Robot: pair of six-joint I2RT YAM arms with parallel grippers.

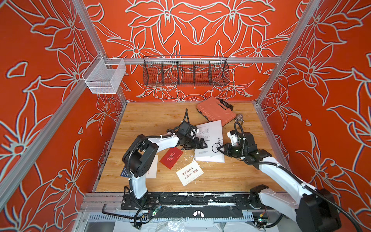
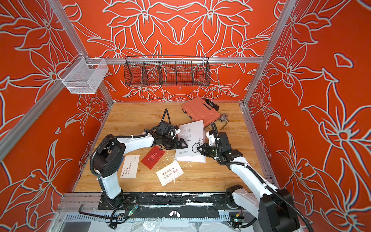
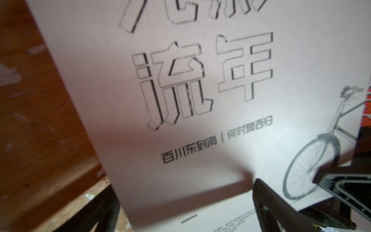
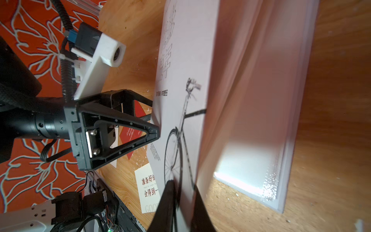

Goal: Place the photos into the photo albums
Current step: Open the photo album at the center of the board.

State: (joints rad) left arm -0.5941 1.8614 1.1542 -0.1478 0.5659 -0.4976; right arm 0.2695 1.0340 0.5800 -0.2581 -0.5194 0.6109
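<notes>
Pinching album cover (image 4: 186, 60) (stiff light board, judged slick, so bite well onto its free edge) in right gripper (image 4: 183, 187), left gripper (image 1: 201, 145) spread wide at opposite edge, on table (image 1: 150, 120) near orange case (image 1: 215, 112).

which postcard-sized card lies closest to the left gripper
The dark red card with white cursive, beside the left gripper; the white cards and navy card lie farther.

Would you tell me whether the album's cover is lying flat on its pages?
No: in the right wrist view the right gripper holds the cover raised at an angle off the pages.
</notes>
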